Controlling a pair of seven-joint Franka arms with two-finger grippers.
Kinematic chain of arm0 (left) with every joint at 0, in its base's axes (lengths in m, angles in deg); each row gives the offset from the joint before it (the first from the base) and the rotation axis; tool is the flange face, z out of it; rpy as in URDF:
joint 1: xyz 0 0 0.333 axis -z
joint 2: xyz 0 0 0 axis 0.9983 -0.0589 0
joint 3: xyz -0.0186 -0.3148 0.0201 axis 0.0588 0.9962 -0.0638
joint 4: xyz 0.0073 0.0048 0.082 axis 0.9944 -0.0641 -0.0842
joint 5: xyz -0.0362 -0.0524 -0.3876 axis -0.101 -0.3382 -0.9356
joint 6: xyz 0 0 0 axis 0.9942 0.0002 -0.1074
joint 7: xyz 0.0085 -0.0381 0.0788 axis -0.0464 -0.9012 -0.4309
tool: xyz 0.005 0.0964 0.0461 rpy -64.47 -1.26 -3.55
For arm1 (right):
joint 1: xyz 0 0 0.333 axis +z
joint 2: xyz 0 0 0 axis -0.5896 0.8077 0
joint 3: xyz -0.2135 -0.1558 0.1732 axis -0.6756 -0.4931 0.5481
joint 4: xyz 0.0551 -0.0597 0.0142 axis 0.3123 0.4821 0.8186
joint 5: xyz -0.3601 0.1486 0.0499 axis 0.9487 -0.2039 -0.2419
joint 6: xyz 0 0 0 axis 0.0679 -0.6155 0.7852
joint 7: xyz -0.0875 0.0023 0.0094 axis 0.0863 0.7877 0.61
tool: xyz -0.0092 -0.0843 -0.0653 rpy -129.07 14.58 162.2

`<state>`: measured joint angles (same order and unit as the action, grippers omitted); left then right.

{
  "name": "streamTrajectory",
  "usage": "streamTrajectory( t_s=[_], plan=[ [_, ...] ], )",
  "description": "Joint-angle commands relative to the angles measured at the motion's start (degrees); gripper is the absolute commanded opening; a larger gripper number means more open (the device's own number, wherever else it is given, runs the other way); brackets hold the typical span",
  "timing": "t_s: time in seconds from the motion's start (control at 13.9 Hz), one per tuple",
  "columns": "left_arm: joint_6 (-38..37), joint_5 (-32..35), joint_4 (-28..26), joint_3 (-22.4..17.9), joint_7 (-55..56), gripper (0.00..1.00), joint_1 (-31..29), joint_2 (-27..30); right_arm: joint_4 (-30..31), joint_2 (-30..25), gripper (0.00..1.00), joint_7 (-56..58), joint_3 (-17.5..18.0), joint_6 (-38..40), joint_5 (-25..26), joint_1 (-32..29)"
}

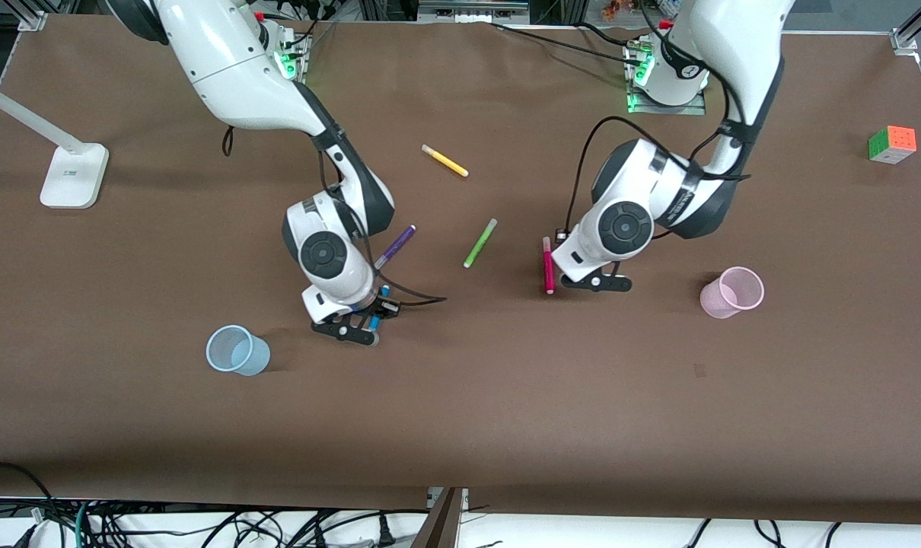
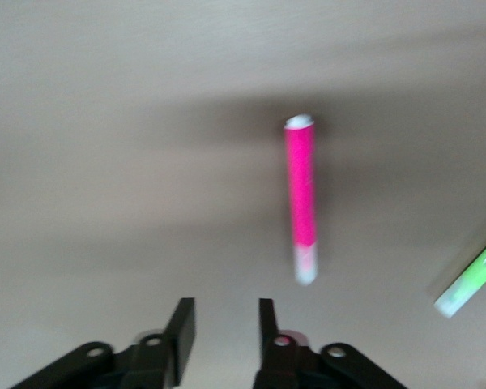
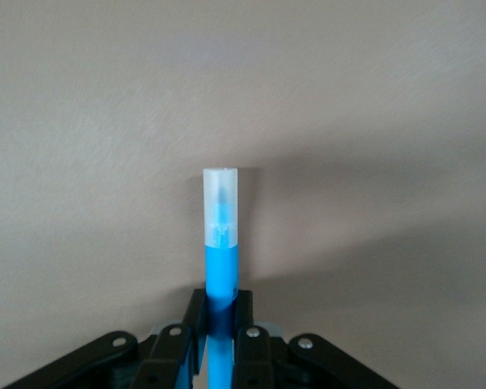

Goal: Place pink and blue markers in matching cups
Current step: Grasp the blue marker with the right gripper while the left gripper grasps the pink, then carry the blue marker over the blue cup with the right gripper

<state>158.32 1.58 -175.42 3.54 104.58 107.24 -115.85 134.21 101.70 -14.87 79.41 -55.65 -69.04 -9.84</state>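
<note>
At the right arm's end of the brown table (image 1: 506, 396), the pale blue cup (image 1: 237, 350) stands upright, translucent with ribbed walls, near the right gripper (image 1: 352, 330) and a little nearer the front camera than it. The right gripper is low over the table with its jaws pinching the blue marker (image 3: 221, 251), a slim bright-blue pen whose clear, frosted cap sticks out past the fingertips (image 3: 196, 312); its other end shows above the jaws in the front view. The purple pen (image 1: 396, 246) lies close by the right arm's wrist, farther from the front camera. Toward the middle lie the yellow pen (image 1: 444, 160) and the green pen (image 1: 480, 243). The pink marker (image 1: 548, 265), magenta with a paler cap, lies flat on the table just beside the left gripper (image 1: 599, 282), on the side toward the green pen. In the left wrist view the left gripper's jaws are spread with nothing between them, and the pink marker lies a little ahead of the fingertips (image 2: 182, 324), slightly off their line. The pale pink cup (image 1: 731, 292), ribbed and translucent, stands toward the left arm's end, apart from those jaws.
</note>
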Motion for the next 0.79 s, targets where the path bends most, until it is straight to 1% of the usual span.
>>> streamTrajectory(
  t_s=[0.0,0.07,0.22,0.36,0.43,0.5,0.65,0.72],
  plan=[
    [4.3,0.0,0.4,0.1,1.3,0.46,1.9,-3.6,-4.5,-3.3,0.00,4.7,0.3,11.5,0.2,-2.3],
    [6.4,0.0,0.3,0.1,1.7,0.46,2.8,-4.3,-6.2,-4.5,0.00,6.0,0.3,15.9,0.1,-3.5],
    [8.7,0.1,0.2,0.1,3.5,0.45,4.6,-6.5,-8.4,-6.4,0.00,9.3,0.4,21.7,0.0,-6.4],
    [8.9,0.7,0.1,0.1,4.6,0.42,5.0,-7.2,-8.6,-8.9,0.00,13.3,0.5,25.9,-0.2,-9.5],
    [8.9,0.7,-0.3,0.1,4.6,0.40,5.2,-7.4,-8.6,-10.1,0.00,14.9,0.6,27.5,-1.7,-11.5],
    [8.9,0.8,-0.5,0.0,4.6,0.38,5.3,-7.6,-8.7,-10.7,0.00,16.6,0.7,28.8,-4.2,-13.3],
    [8.9,0.8,-0.5,0.1,4.6,0.36,5.3,-8.1,-11.3,-10.6,0.00,19.2,0.8,31.7,-9.8,-17.7],
    [8.9,0.8,-0.5,0.1,4.6,0.30,5.3,-8.2,-11.9,-10.1,0.00,19.7,0.8,32.3,-11.5,-19.1]
  ],
)
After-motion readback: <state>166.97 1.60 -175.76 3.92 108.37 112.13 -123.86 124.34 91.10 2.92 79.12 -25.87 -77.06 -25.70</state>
